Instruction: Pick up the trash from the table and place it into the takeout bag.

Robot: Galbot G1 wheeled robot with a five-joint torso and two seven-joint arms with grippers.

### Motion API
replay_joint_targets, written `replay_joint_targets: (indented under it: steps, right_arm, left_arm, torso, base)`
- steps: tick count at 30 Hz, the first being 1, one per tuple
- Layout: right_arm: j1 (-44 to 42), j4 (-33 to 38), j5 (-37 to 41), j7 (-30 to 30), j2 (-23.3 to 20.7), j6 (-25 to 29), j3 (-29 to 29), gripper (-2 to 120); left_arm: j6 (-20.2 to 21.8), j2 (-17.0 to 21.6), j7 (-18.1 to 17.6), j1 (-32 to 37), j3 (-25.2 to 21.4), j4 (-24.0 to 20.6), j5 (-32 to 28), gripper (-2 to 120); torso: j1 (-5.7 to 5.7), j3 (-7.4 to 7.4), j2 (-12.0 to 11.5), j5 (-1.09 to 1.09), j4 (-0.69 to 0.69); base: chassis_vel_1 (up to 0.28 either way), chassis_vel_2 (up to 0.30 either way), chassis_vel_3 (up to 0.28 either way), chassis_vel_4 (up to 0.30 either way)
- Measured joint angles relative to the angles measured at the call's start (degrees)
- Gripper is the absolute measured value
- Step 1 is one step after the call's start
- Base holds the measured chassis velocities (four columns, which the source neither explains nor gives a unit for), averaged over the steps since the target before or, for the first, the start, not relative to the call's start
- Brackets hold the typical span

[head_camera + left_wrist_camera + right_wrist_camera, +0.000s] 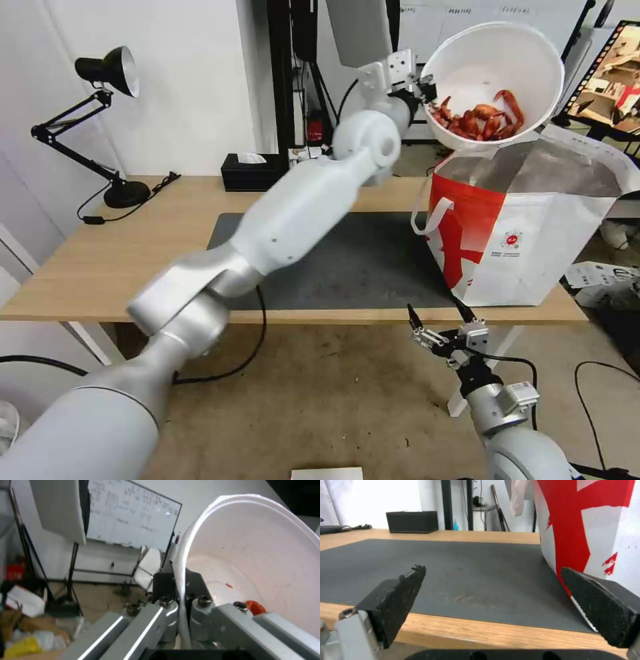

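Observation:
My left gripper (pixel 421 88) is shut on the rim of the white bowl (pixel 497 63) and holds it tilted above the open mouth of the takeout bag (pixel 527 227). Red shells (pixel 480 120) lie heaped at the bowl's low side, right over the foil lining. In the left wrist view the bowl's rim (pixel 181 580) runs between the two fingers, and the bowl's inside (pixel 260 562) is nearly bare there. The red-and-white bag stands on the right end of the table (pixel 133 247). My right gripper (pixel 437 320) hangs open just above the level of the table's front edge, in front of the bag (pixel 586 522).
A dark grey mat (pixel 360 267) covers the table's middle. A black tissue box (pixel 250 172) sits at the back edge and a black desk lamp (pixel 110 73) at the far left. Cables run across the floor beneath the table.

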Motion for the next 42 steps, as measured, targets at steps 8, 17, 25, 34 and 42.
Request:
replay_joint_targets:
  steps: [8,17,25,34,42]
  right_arm:
    - [0.00,0.00,0.00,0.00,0.00,0.00,0.00,100]
    - [0.00,0.00,0.00,0.00,0.00,0.00,0.00,100]
    - [0.00,0.00,0.00,0.00,0.00,0.00,0.00,100]
    - [0.00,0.00,0.00,0.00,0.00,0.00,0.00,100]
    - [0.00,0.00,0.00,0.00,0.00,0.00,0.00,100]
  left_arm:
    - [-4.76,0.21,2.04,2.11,5.33,2.04,12.73,0]
    - [-4.25,0.40,6.09,3.10,8.02,-0.42,12.11,0]
    - [-1.59,0.44,7.15,3.53,11.22,-0.34,11.98,0]
    - [1.16,0.51,7.57,4.18,12.80,-0.43,9.55,0]
    - [2.00,0.55,8.14,4.68,13.37,-1.25,8.76,0]
  torso:
    - [0.00,0.00,0.00,-0.01,0.01]
    - [0.00,0.00,0.00,-0.01,0.00]
    - [0.00,0.00,0.00,-0.01,0.00]
    - [0.00,0.00,0.00,-0.02,0.00]
    - [0.00,0.00,0.00,-0.02,0.00]
  base:
    - [0.000,0.000,0.000,0.000]
    - [0.000,0.000,0.000,0.000]
    - [0.000,0.000,0.000,0.000]
    - [0.000,0.000,0.000,0.000]
    - [0.000,0.000,0.000,0.000]
